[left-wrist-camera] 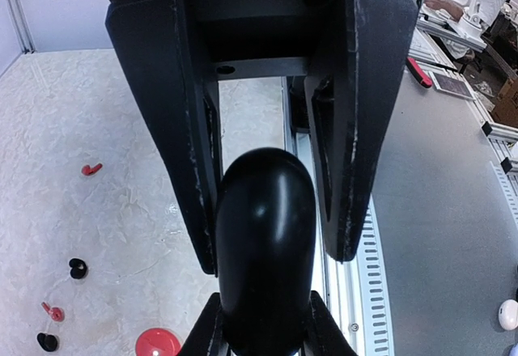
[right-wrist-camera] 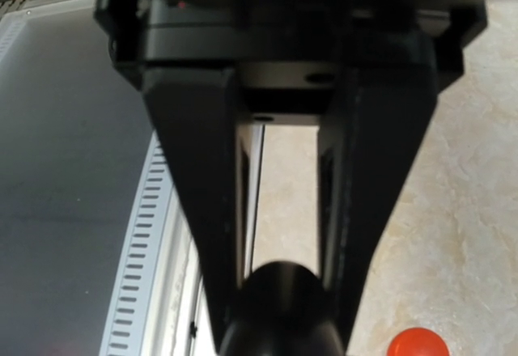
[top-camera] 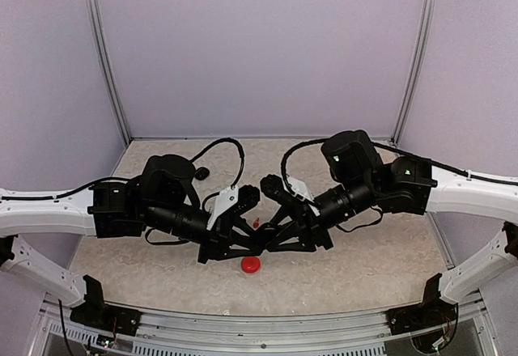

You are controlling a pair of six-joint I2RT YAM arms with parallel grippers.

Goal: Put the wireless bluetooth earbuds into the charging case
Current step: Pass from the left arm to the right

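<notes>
The counter (top-camera: 388, 259) carries everything, and the 2 arms meet over its middle. The left tool (left-wrist-camera: 271, 259) is narrow and clamped on the charging case (left-wrist-camera: 263, 235), a glossy black pebble held off the counter. The right tool (right-wrist-camera: 281, 324) is closing around the case's other end, its fingers not yet clamped on it. Whether the lid is open cannot be told. The case looks rigid and light, but its rounded, polished shell will probably slip, so the broad sides are the best hold. A red rounded piece (top-camera: 252, 264), perhaps another case, sits on the counter just near of the tools. The wireless bluetooth earbuds lie loose on the counter by the middle, apart from the case: 2 red ones (left-wrist-camera: 91, 169) (left-wrist-camera: 53, 311) and 2 black ones (left-wrist-camera: 78, 269) (left-wrist-camera: 47, 341). They look tiny, hard, smooth and nearly weightless, so a careless pinch would likely flick one away. I would take each across its bulbous head, leaving the stem free to enter the case.
</notes>
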